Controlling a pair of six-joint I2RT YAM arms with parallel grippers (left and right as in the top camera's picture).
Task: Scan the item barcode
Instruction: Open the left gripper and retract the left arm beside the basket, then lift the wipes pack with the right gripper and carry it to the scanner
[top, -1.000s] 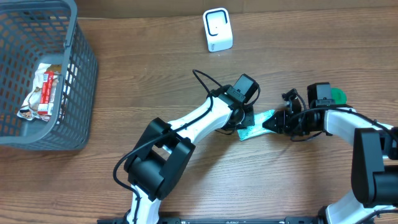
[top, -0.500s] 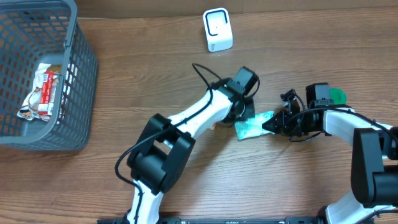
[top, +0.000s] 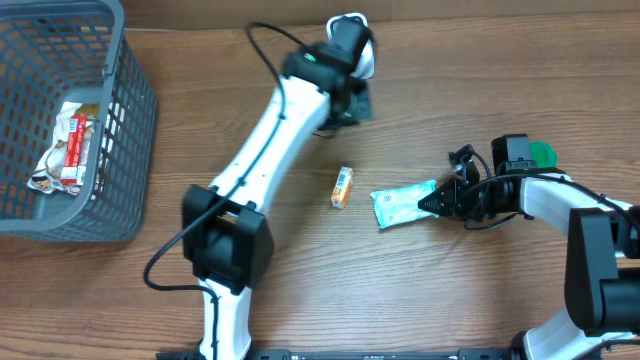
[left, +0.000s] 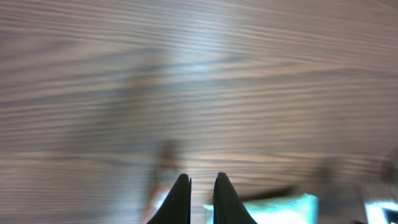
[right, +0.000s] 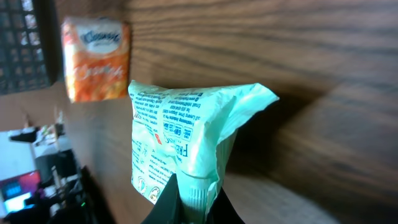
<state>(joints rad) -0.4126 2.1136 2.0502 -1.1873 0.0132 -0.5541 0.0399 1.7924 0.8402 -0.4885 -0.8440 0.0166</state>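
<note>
A pale green packet (top: 402, 207) with printed text lies low over the table's middle right. My right gripper (top: 437, 200) is shut on its right end. In the right wrist view the packet (right: 186, 137) rises from between the right gripper (right: 194, 200), pinched at its crimped edge. The white scanner (top: 356, 40) stands at the back edge, partly covered by my left arm. My left gripper (top: 357, 100) hangs just in front of it, its black fingers close together and holding nothing. The left wrist view is blurred; the left gripper (left: 200, 186) points at bare wood.
A small orange packet (top: 342, 187) lies on the table left of the green one and also shows in the right wrist view as an orange packet (right: 96, 59). A grey basket (top: 130, 120) at the far left holds a red-and-white packet (top: 70, 150).
My left arm has swung from the green packet up to the scanner at the back, uncovering the orange packet. My right gripper has closed on the green packet's end.
</note>
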